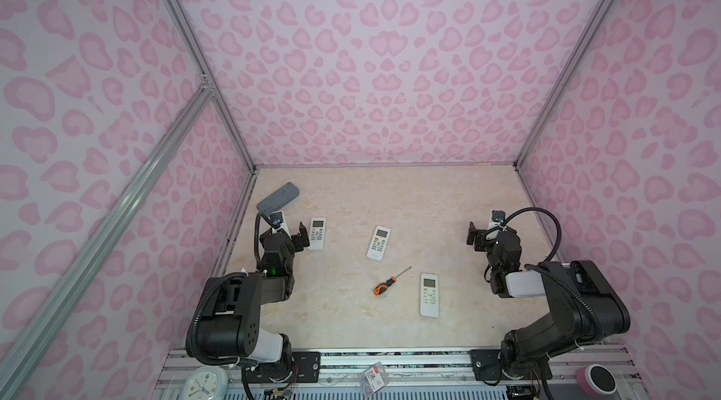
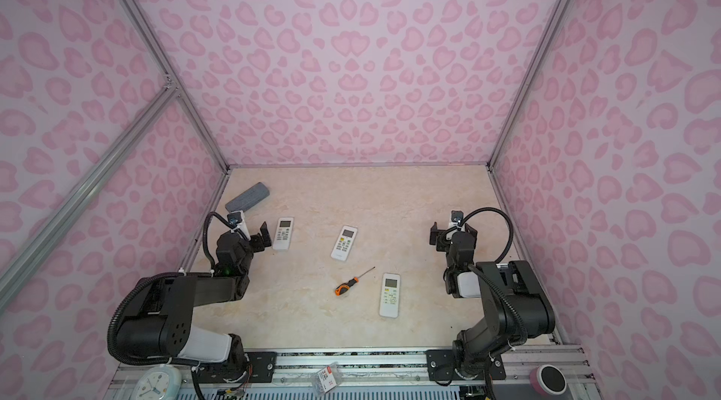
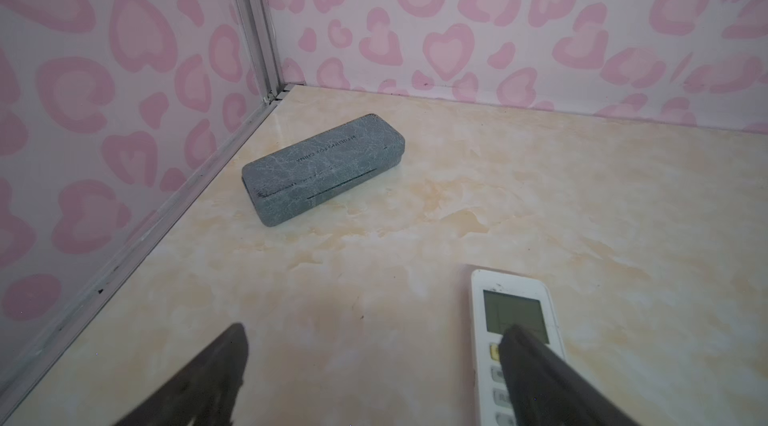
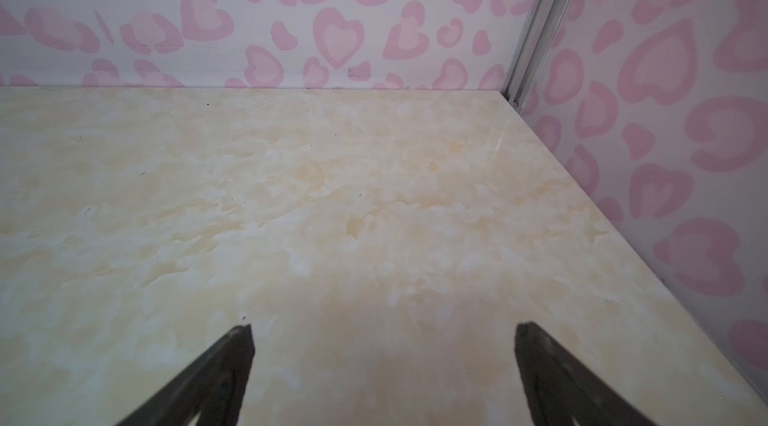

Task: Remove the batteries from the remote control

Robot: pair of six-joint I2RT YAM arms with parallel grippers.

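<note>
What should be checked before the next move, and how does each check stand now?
1. The left hand open, empty: ok.
2. The right hand open, empty: ok.
3. The left remote beside the left hand: ok.
4. Backs turned up: not ok; left remote, middle remote, near remote lie buttons up.
5. Any batteries in sight: not ok.
6. The screwdriver lying free: ok.
</note>
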